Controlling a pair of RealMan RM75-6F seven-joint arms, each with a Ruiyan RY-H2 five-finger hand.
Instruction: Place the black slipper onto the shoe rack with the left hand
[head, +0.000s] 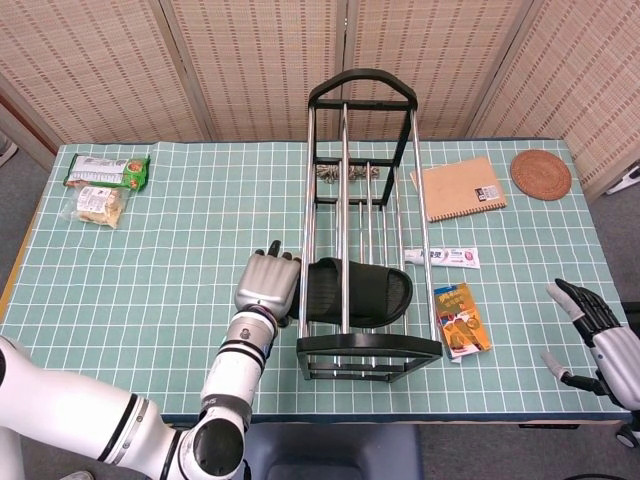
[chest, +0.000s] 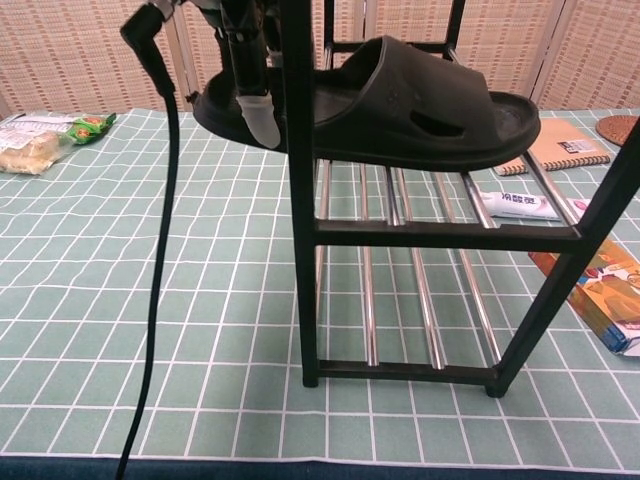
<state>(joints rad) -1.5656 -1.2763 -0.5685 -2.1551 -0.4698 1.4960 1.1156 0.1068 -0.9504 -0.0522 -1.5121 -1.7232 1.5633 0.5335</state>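
**Black slipper on the rack's upper tier, left hand at its heel**

At the far left of the green checked tablecloth (head: 150, 250) lie two snack packets (head: 100, 185). The left hand (head: 267, 284) grips the heel end of the black slipper (head: 360, 291), fingers wrapped over its rim. In the chest view the slipper (chest: 400, 105) appears to rest on the upper rails of the shoe rack (head: 362, 215), though contact is hard to confirm; its heel overhangs the rack's left post. Right of the rack are a toothpaste tube (head: 442, 257), an orange packet (head: 462, 319), a spiral notebook (head: 462, 188) and a woven coaster (head: 541, 174). The right hand (head: 598, 334) hovers at the near right edge, fingers spread, holding nothing.
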